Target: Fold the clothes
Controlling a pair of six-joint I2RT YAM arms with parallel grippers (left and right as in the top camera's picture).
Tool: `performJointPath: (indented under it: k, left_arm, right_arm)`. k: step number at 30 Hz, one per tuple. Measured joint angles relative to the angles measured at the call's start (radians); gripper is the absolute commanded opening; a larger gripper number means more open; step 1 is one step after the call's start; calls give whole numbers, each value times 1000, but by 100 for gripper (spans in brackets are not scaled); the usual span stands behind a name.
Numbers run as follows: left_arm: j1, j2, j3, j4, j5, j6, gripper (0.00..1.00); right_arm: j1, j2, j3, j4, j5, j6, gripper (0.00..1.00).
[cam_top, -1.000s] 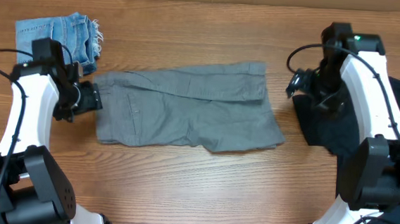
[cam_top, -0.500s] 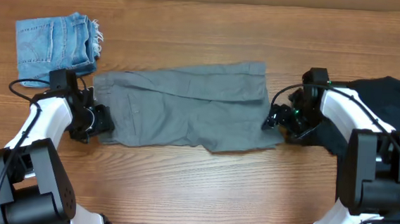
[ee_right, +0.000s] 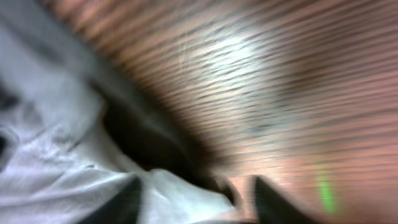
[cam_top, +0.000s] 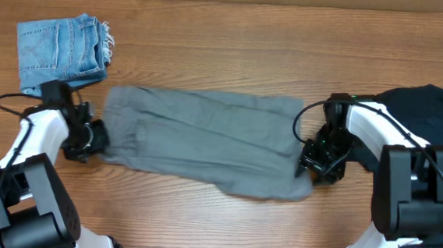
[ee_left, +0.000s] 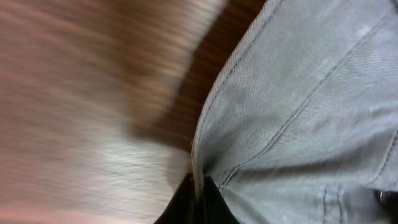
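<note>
The grey-khaki cotton shorts (cam_top: 205, 141), spread mid-frame, are pinched at their left edge by the left gripper (cam_top: 94, 137) with the right gripper open at the right edge; bare wooden table (cam_top: 235, 47) is seen above.

Wooden table (cam_top: 235, 47) — warm brown grain, soft even light, glare patches

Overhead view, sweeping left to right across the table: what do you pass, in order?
Denim shorts → left gripper → grey shorts → right gripper → black T-shirt.
</note>
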Motion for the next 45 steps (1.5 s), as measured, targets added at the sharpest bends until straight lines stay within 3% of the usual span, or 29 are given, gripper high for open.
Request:
performJointPath:
  k: [1, 2, 3, 4, 6, 7, 14, 20, 27, 30, 31, 32, 33, 34, 38, 39, 40, 41, 43, 45]
  left_arm:
    - [15, 0, 11, -2, -7, 0, 8]
    - [26, 0, 24, -3, -12, 1, 18]
    - [35, 0, 37, -4, -14, 3, 38]
    - [40, 0, 50, -5, -14, 1, 46]
    - [39, 0, 70, -5, -9, 0, 55]
    - [38, 0, 76, -5, -6, 2, 57]
    - [24, 0, 79, -30, 5, 0, 58]
    - [25, 0, 79, -31, 8, 0, 57]
    - [25, 0, 79, -31, 8, 0, 57]
    - [25, 0, 79, -31, 8, 0, 57]
    - [25, 0, 79, -31, 8, 0, 57]
    - [25, 0, 79, -31, 8, 0, 57]
    - [25, 0, 79, -31, 8, 0, 56]
    - [25, 0, 79, -34, 8, 0, 56]
    - [25, 0, 79, -36, 8, 0, 49]
    - [25, 0, 79, -37, 8, 0, 49]
    - [25, 0, 79, -37, 8, 2, 50]
    - [25, 0, 79, -38, 8, 2, 52]
    - [25, 0, 79, -39, 8, 2, 53]
    - [25, 0, 79, -41, 8, 2, 53]
  right_arm:
    - [-3, -13, 0, 15, 16, 10, 100]
    - [-6, -24, 0, 34, 26, 10, 99]
    - [-11, -34, 1, 57, 29, 16, 96]
    - [-15, -41, 2, 84, 25, 13, 89]
    - [-25, -45, 4, 145, -13, -11, 78]
    - [-28, -45, 5, 173, -47, -28, 78]
    - [-19, -45, 6, 206, -239, -97, 75]
    - [36, -45, 6, 201, -311, -113, 62]
    - [73, -45, 6, 278, -333, -27, 45]
    - [78, -45, 6, 326, -330, 8, 44]
    - [82, -45, 6, 347, -327, 24, 41]
    - [87, -45, 6, 359, -325, 36, 29]
    - [93, -45, 6, 366, -323, 47, 8]
    - [99, -45, 6, 373, -322, 61, 4]
    - [107, -45, 4, 454, -340, 128, 4]
    - [101, -45, 4, 510, -352, 161, 19]
    - [92, -45, 4, 554, -361, 198, 62]
    - [74, -45, 4, 608, -374, 240, 74]
    - [31, -45, 4, 683, -389, 303, 88]
    - [-25, -45, 4, 728, -400, 380, 88]
